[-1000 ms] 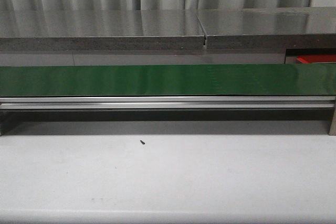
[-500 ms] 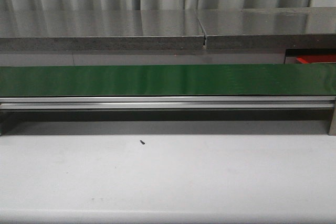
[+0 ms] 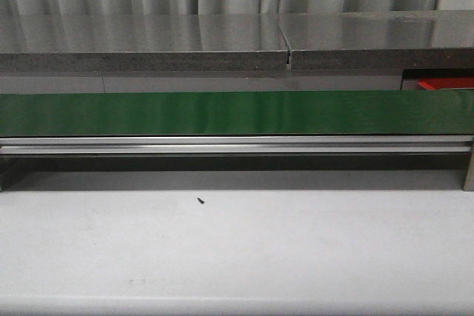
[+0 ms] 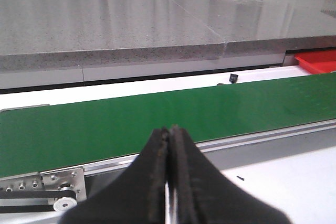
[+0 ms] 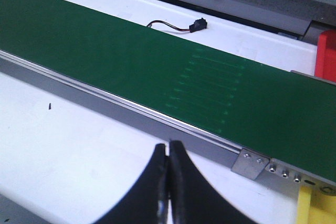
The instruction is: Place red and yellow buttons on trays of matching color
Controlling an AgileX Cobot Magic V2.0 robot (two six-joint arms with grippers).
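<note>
No red or yellow button shows in any view. A red tray [image 3: 446, 83] peeks out behind the right end of the green conveyor belt [image 3: 237, 112]; the same red tray [image 4: 317, 61] shows in the left wrist view and its corner [image 5: 326, 53] in the right wrist view. A yellow tray edge [image 5: 316, 208] lies beside the belt's end bracket. My left gripper [image 4: 169, 129] is shut with nothing in it, hanging over the belt's near rail. My right gripper [image 5: 168, 145] is shut and empty above the white table. Neither gripper appears in the front view.
A grey stone ledge [image 3: 148, 42] runs behind the belt. A small black sensor with a cable [image 5: 197, 24] lies on the white strip past the belt. A tiny dark screw [image 3: 201, 200] sits on the white table [image 3: 237, 257]. An aluminium rail [image 3: 237, 143] edges the belt.
</note>
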